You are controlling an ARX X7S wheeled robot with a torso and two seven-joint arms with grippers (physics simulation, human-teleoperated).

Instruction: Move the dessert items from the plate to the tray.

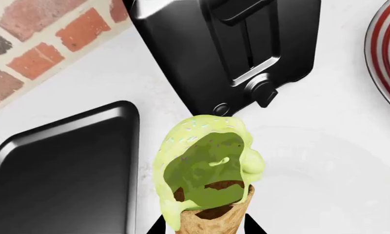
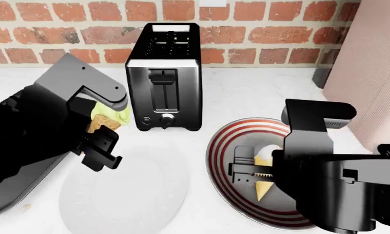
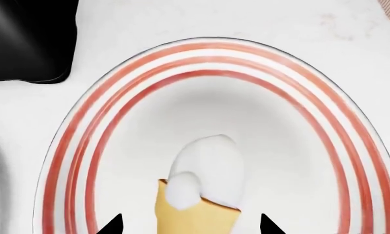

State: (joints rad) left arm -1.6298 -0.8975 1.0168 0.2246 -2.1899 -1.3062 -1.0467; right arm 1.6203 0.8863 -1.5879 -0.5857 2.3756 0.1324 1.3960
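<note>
My left gripper (image 2: 103, 141) reaches forward beside the black toaster (image 2: 164, 78), clamped on the brown waffle cone with green scoop (image 1: 208, 175), scoop toward the toaster, between the black rectangular tray (image 1: 65, 165) and white plate (image 2: 126, 190). My right gripper (image 2: 250, 174), fingers apart, straddles the pale yellow cone with white top (image 3: 202, 195) lying on the red-striped plate (image 3: 71, 161), tip toward me.

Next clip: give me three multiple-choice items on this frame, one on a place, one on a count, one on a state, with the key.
1. Where does the yellow cone lie?
A. on the red-striped plate
B. on the tray
C. on the toaster

2. How many round plates are on the counter?
A. one
B. two
C. four

3. What is the left gripper doing?
A. hanging empty
B. holding the green cone
C. pressing the toaster lever

Key: 1 A, the right wrist view shows it inside the red rings. 2 B, the head view shows a white plate and the striped one. 3 B, the left wrist view shows the cone between the fingers, beside the tray.
</note>
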